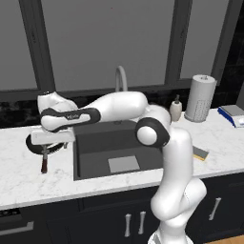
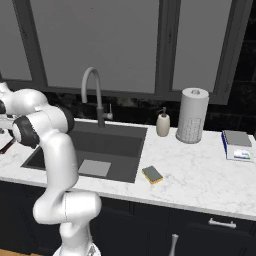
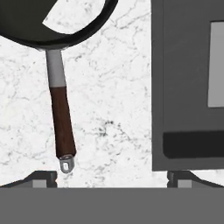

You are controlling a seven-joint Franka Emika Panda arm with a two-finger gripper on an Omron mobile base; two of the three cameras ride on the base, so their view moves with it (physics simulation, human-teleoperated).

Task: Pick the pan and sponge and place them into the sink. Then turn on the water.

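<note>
- In the hand view the pan's handle [image 3: 61, 124] lies nearest, reddish-brown with a grey neck, running up to the pan [image 3: 52, 22] whose black rim curves across the top left; both rest on the marble surface [image 3: 113, 87]
- The hand [image 3: 112, 177] hangs above that surface with its two finger tips [image 3: 43, 177] set wide apart and nothing between them; it holds nothing
- The handle sits toward the left finger tip in that view, off the middle of the gap; the sink's near wall [image 3: 188, 144] takes the right side, so the hand is over the strip of surface between pan and sink, not yet centred on the handle
- From the left base view the pan [image 1: 45, 145] lies on the surface just beside the left edge of the sink [image 1: 95, 157], its handle pointing to the front edge; the hand [image 1: 52, 137] hovers right over it
- The sponge [image 2: 152, 174] lies on the surface near the sink's right edge, toward the front, well apart from the hand
- The sink basin holds neither thing; no stream falls from the faucet [image 2: 93, 92]
- By my judgement nothing of the task is finished: the pan is the step in hand, about to be grasped; sponge and water remain
</note>
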